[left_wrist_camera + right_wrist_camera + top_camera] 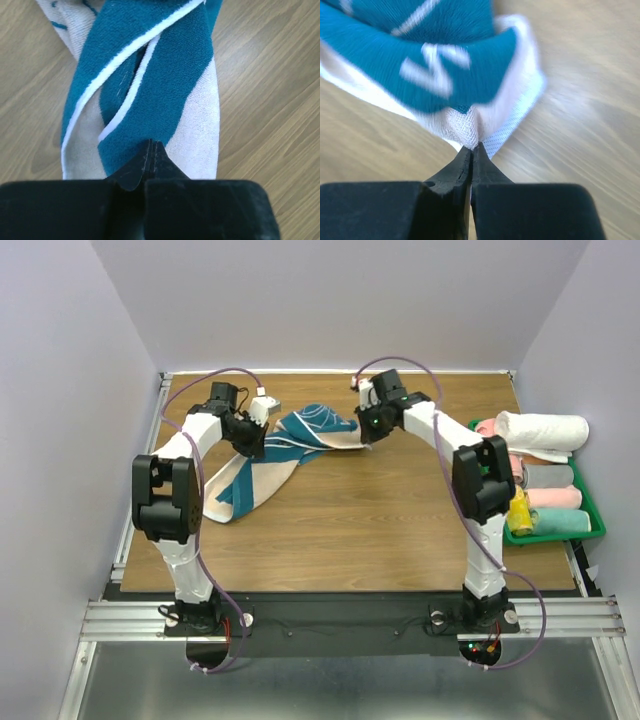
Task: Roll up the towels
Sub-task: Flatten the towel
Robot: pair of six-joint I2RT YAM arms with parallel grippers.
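Teal-and-cream towel (290,445) bunched on the wooden table (380,540), in the far half of the table and well apart from the green tray (594,520) of rolled towels (545,430) at the table's right edge. The left gripper (151,145) was closed, empty, just above a twisted fold partway along the towel. The right gripper (472,147) was closed on a cream corner at the end towards the table's right side. Between the two grippers the long axis ran roughly left to right across the table. A loose tail trailed from under the left gripper towards the table's near left corner and lay slack on the wood. Each arm was thus already at its own end of that span, and neither was nearer than the other. The cloth was soft looped terry, teal with white lines and lettering, with a woven cream border and a cream reverse. It was twisted into a rope, not flat. By judgement, the coming move turned on the left gripper opening and taking hold of the towel before any rolling
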